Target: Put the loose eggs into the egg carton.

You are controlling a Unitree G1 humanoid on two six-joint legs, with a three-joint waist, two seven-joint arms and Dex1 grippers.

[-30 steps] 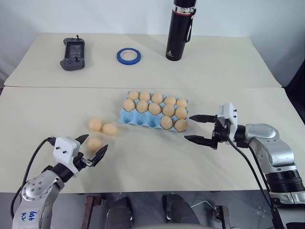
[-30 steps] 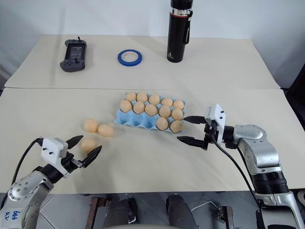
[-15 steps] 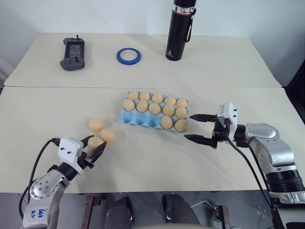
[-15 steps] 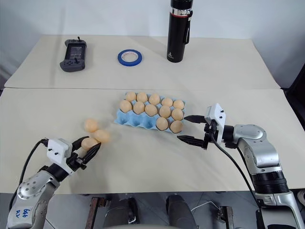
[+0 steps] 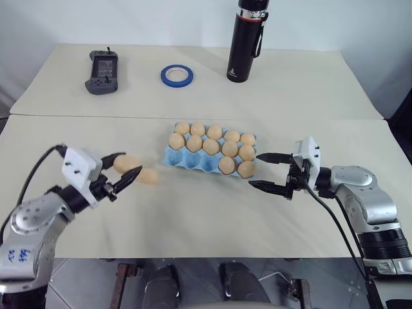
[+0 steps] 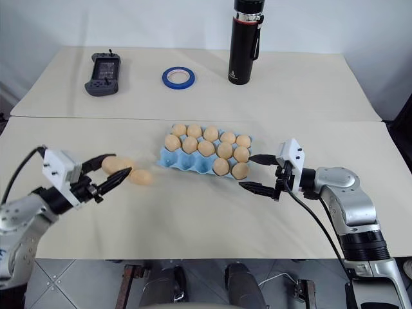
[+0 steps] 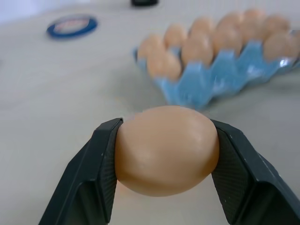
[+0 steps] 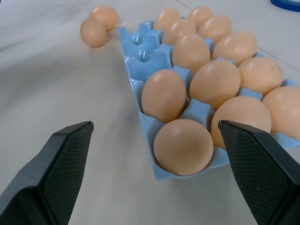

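The left gripper (image 7: 166, 154) clamps a smooth, pale tan-orange egg (image 7: 166, 149) between its ribbed black fingers above the matte cream table (image 5: 193, 219), two loose eggs (image 5: 149, 176) lying just beyond. The right gripper (image 5: 264, 172) stands spread wide and empty beside the light blue moulded egg carton (image 5: 187, 161), whose round cups are mostly filled. Far back sit a flat blue tape ring (image 5: 177, 75) and a tall black cylindrical bottle (image 5: 245, 38).

Two cream tables (image 5: 193, 219) stand pushed together edge to edge before a plain white wall (image 5: 129, 19); grey floor (image 6: 77, 283) lies below.
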